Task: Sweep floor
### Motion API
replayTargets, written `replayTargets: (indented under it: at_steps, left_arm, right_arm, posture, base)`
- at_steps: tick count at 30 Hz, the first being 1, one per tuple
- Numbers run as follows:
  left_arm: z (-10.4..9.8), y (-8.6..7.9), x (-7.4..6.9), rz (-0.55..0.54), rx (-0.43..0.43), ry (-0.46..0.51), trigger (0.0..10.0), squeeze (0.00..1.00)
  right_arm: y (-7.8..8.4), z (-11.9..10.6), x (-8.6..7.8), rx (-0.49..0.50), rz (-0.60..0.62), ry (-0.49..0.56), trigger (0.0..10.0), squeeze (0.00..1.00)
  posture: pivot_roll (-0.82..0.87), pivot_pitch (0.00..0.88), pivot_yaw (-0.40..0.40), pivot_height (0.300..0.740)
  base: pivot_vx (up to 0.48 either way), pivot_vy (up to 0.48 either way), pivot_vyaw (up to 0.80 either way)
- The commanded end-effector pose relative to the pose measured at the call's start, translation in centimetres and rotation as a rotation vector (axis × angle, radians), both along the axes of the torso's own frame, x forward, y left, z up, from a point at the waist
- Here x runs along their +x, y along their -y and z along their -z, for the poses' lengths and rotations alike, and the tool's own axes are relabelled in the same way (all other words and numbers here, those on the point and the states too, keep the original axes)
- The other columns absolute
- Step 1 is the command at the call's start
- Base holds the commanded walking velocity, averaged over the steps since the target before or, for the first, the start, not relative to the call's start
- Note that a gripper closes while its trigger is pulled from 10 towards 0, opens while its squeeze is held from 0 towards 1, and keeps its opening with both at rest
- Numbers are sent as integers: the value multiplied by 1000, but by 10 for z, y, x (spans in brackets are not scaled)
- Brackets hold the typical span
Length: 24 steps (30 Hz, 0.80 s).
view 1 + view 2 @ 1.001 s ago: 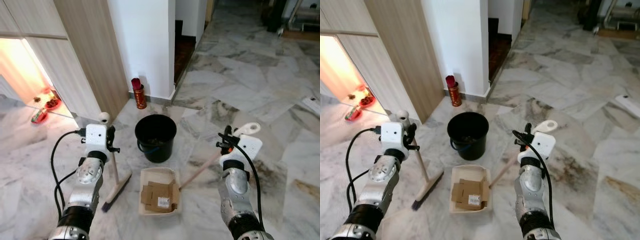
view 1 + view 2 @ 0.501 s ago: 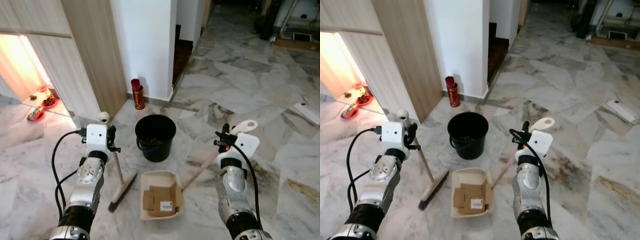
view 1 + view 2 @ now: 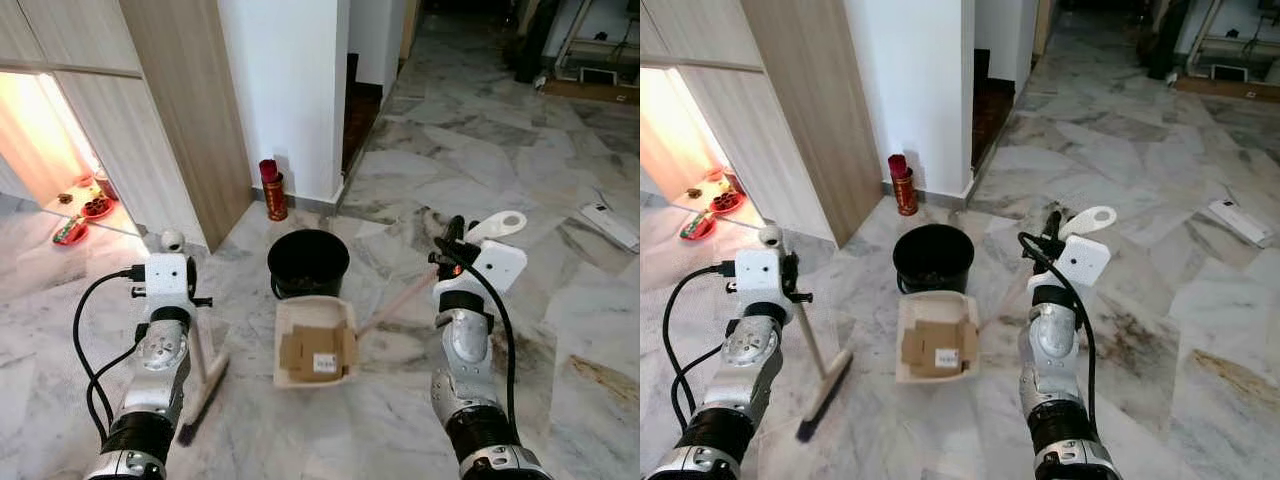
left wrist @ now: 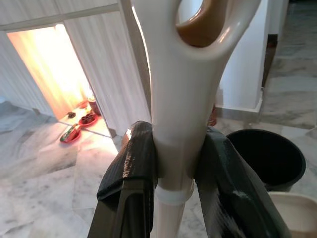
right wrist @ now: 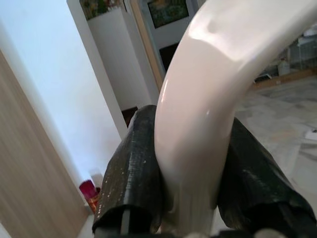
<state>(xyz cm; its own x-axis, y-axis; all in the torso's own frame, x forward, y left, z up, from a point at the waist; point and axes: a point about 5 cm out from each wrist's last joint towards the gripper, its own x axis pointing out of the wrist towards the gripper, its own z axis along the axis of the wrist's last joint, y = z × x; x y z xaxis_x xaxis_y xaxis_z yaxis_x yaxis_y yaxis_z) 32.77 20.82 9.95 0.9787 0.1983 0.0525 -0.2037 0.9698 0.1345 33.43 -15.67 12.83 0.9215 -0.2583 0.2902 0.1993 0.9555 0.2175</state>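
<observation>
Left gripper (image 4: 173,163) was clamped on the white top end of the broom (image 3: 205,365), black fingers (image 4: 131,163) pressed to either side of the handle just below its loop. The broom stood near upright at the robot's left, its brush head resting on the marble floor (image 3: 560,200), well apart from the dustpan. Right gripper (image 5: 190,168) was closed around the curved white handle end of the dustpan (image 3: 315,342), a finger (image 5: 131,173) on each side. The dustpan's long handle ran down and toward the middle; its cream tray sat between the two arms, holding flattened cardboard pieces (image 3: 317,352). The tray's far edge was just beside a black bucket (image 3: 307,263), touching or overlapping it — could not tell which. Beyond the bucket, a red can (image 3: 271,190) stood at the foot of a white wall (image 3: 285,90), beside a wood-grain cabinet panel (image 3: 185,110).
</observation>
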Motion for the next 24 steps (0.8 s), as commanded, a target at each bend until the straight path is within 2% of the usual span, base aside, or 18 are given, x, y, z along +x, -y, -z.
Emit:
replayTargets:
  at_steps: [1, 6, 10, 16, 24]
  left_arm:
    - [-10, -2, 4, -2, 14, 39, 10000, 0]
    - [-8, -1, 4, -5, 17, 36, 10000, 0]
    - [-8, 0, 4, -6, 19, 40, 10000, 0]
    - [-8, 3, 5, 4, 14, 47, 10000, 0]
    - [-10, 11, 5, 49, 17, 62, 10000, 0]
  right_arm:
    - [-5, -26, 5, 18, -8, 100, 10000, 0]
    - [-5, -43, 7, 82, 7, 158, 10000, 0]
    - [-5, -55, 7, 93, 22, 197, 10000, 0]
    - [-2, -62, 7, 97, 52, 215, 10000, 0]
    - [-2, -70, 10, -25, 7, 232, 10000, 0]
  posture:
    - [6, 0, 52, 740]
    - [7, 0, 52, 740]
    - [6, 0, 53, 740]
    - [6, 0, 51, 740]
    - [6, 0, 50, 740]
  base:
    - [0, 0, 0]
    - [0, 0, 0]
    - [0, 0, 0]
    - [0, 0, 0]
    - [0, 0, 0]
